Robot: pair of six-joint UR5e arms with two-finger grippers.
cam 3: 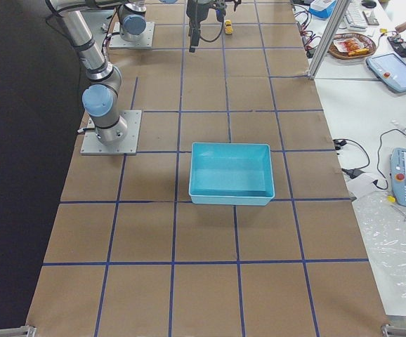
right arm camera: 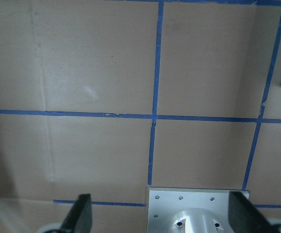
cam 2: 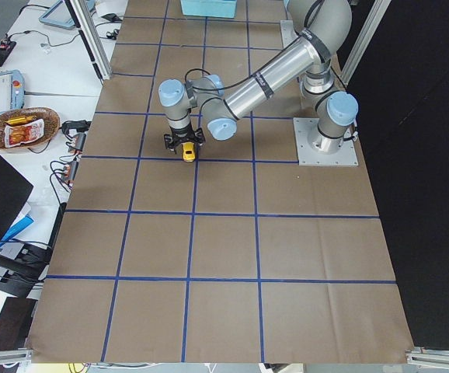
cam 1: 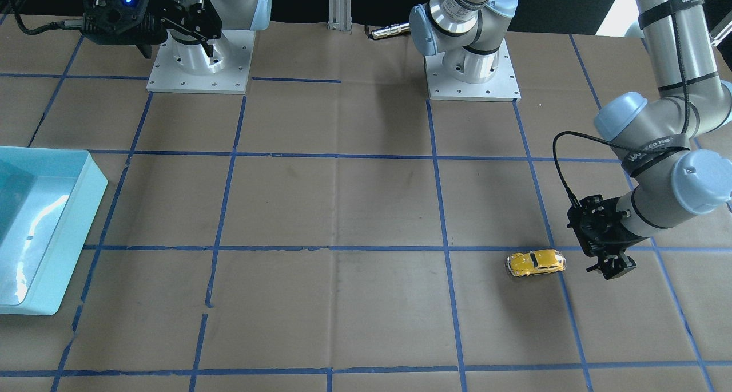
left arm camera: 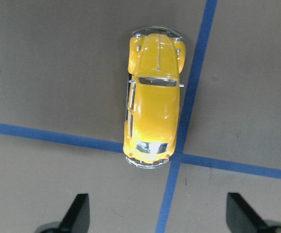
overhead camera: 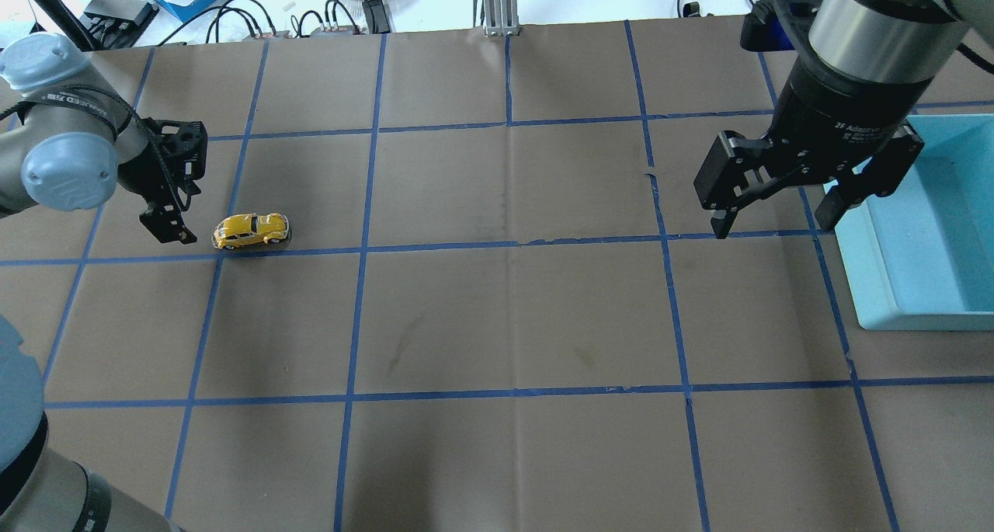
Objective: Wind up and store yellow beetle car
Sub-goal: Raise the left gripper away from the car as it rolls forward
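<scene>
**Item 1. Small glossy yellow beetle car**, with a rounded body, dark windows and chrome bumpers.
- Location: upright on its wheels on the brown paper-covered surface. It is well apart from the light blue plastic bin, at the opposite end of the surface. Nothing touches it.
- Handling, as I judge it:
  - The shell looks hard and stiff, and the car is probably light enough for one tool.
  - The paint looks slick and the roof is domed, so a pinch taken high up would likely slide off.
  - The wheels look free to roll, so a push along its length may send it away.
  - The bumpers are thin trim, and I would put no load on them.
- Where to hold: across the two flanks at the doors, low down between the wheel arches, where the sides are flattest. For winding, I expect this same hold must press the wheels onto the surface.

**Item 2. Left tool**, black with two fingers.
- State: released, with the fingers spread wide and nothing between them.
- Location: just past the car, farther again from the bin. In my wrist view the car lies lengthwise ahead, centred between the finger lines, so its flanks face the fingers.

**Item 3. Right tool**, of the same pattern.
- State: released and empty.
- Location: hanging above the surface, just beside the bin.
</scene>
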